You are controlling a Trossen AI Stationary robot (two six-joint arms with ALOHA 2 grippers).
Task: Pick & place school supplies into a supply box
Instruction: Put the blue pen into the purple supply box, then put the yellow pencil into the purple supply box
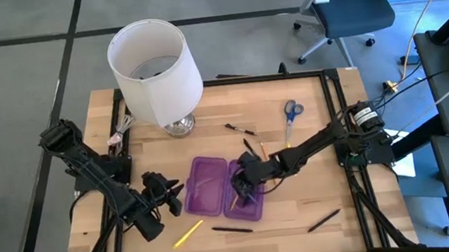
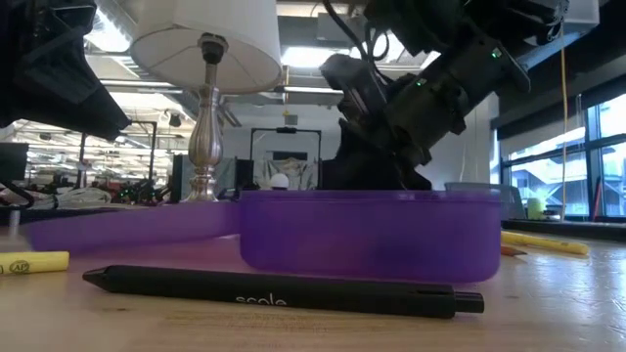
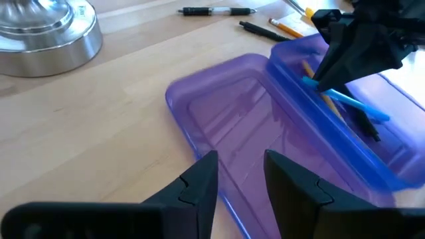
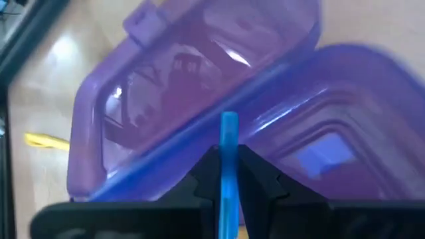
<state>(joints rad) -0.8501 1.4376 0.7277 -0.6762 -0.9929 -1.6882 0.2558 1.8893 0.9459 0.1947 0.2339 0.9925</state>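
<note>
The supply box point(image 1: 206, 183), a translucent purple case, lies open in the middle of the table, both halves flat. My right gripper point(image 4: 229, 156) hangs over its right, deeper half point(image 3: 372, 133), shut on a blue pen point(image 3: 352, 105). An orange pencil point(image 3: 325, 99) and a black pen point(image 3: 365, 125) lie in that half. My left gripper point(image 3: 239, 179) stands open at the left half's outer rim point(image 3: 199, 146), well above the table. Its fingers do not touch the rim. My right gripper pinches the blue pen point(image 4: 229, 133) between its two fingers, slanting down from the table's right side. The pen lies along the fingers, and a short end sticks out past the fingertips. It sits low inside the deeper half; whether it touches the bottom does not show.
A lamp with a white shade point(image 1: 155, 70) stands at the far left. Blue-handled scissors point(image 1: 291, 112) and a black pen point(image 1: 240, 129) lie behind the case. In front of it lie a yellow pen point(image 1: 187, 233) and two black pens point(image 1: 232, 229) point(image 1: 323, 220).
</note>
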